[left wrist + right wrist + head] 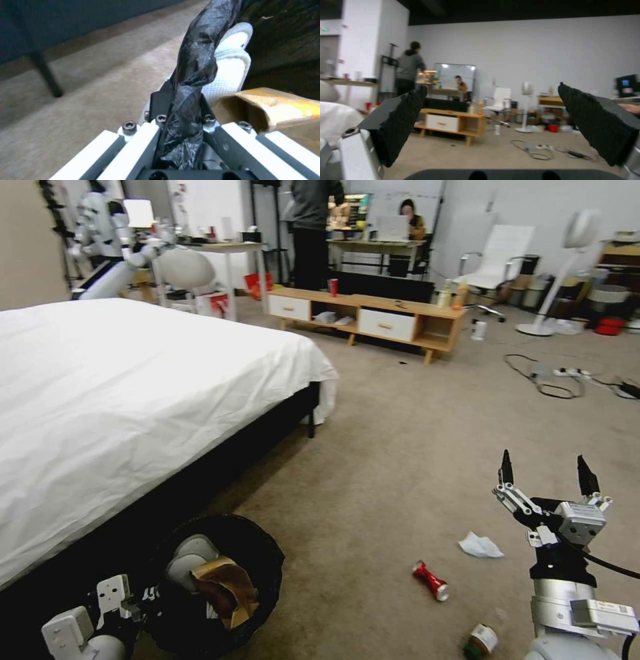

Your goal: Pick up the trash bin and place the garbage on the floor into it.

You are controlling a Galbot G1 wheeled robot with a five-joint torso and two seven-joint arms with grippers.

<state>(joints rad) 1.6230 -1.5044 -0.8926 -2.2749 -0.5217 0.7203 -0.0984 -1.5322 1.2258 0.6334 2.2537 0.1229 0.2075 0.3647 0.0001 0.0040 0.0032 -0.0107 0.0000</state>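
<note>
Right pincer (545, 471) upright, spread wide above floor (400, 460).

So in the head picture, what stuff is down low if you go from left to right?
Left gripper shut on the trash bin rim → crushed red can → small bottle → white tissue → right gripper, open above the floor.
</note>
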